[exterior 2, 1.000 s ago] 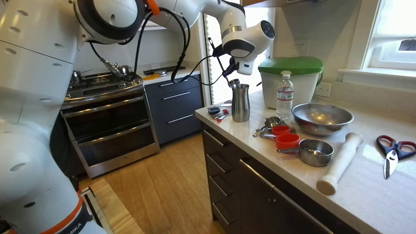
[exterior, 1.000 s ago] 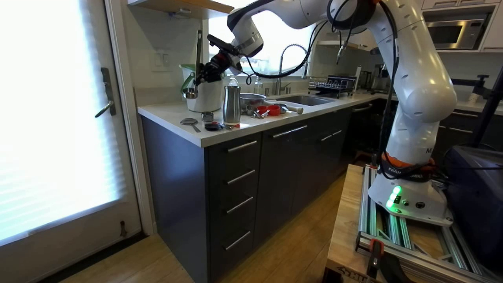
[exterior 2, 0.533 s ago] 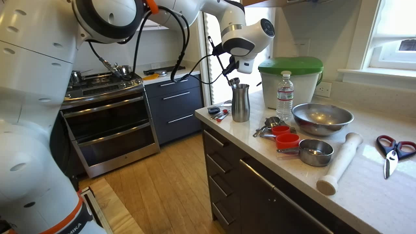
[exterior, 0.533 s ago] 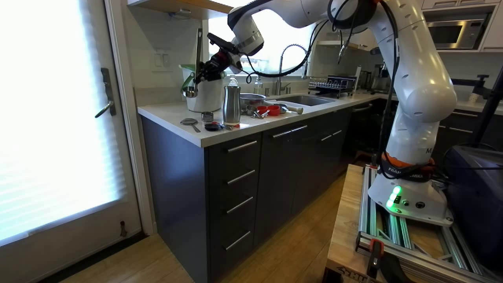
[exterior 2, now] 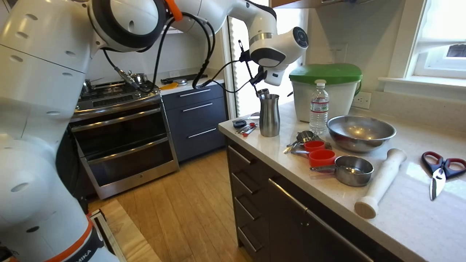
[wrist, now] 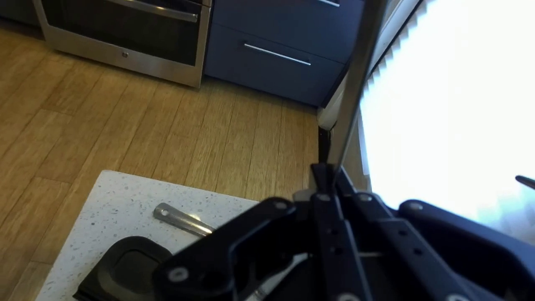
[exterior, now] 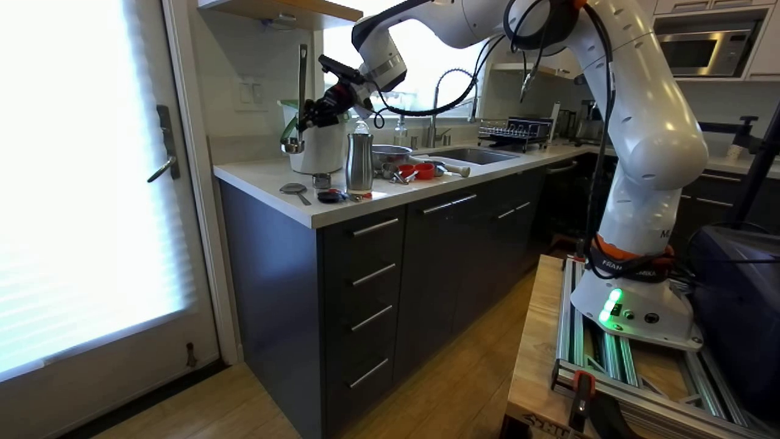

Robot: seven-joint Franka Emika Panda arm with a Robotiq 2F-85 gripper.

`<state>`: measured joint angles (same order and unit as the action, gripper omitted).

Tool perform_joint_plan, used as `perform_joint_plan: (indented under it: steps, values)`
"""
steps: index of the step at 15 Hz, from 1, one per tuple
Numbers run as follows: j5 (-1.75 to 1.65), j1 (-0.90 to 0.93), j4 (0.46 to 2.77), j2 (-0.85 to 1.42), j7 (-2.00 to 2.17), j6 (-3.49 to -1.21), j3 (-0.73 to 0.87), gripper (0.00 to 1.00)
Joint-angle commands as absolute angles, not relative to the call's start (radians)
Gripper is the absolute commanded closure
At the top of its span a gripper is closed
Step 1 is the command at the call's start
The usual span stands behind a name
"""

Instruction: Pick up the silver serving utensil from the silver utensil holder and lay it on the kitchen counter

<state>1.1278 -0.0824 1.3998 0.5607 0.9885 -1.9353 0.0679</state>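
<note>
The silver serving utensil is a ladle with a long thin handle (exterior: 302, 73) and a round cup head at its lower end. It also shows in an exterior view (exterior 2: 248, 69), and its handle rises past the jaws in the wrist view (wrist: 354, 79). My gripper (exterior: 303, 121) is shut on the handle above the head; its jaws show in the wrist view (wrist: 328, 173). The ladle hangs nearly upright above the counter (exterior: 259, 177), outside the silver utensil holder (exterior: 359, 161). In an exterior view its head appears just behind the rim of the upright holder (exterior 2: 269, 116).
A white bin with a green lid (exterior 2: 325, 72) stands behind the ladle. A water bottle (exterior 2: 319, 109), metal bowl (exterior 2: 360, 134), red cups (exterior 2: 322, 158) and pestle (exterior 2: 380, 183) lie farther along. Near the counter's end are a small metal cup (exterior: 322, 180), a strainer (exterior: 294, 188) and a black lid (wrist: 125, 267).
The gripper and ladle rose slightly, then moved slightly toward the door and down. The ladle stays held. Counter objects have not moved.
</note>
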Motion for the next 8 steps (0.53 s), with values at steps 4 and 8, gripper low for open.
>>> perform_joint_plan:
  steps: [4, 8]
  values:
    - [1.181, -0.084, 1.326, 0.647, 1.136, -2.054, 0.053, 0.99]
    - [1.175, -0.082, 1.311, 0.667, 1.235, -2.109, 0.045, 0.99]
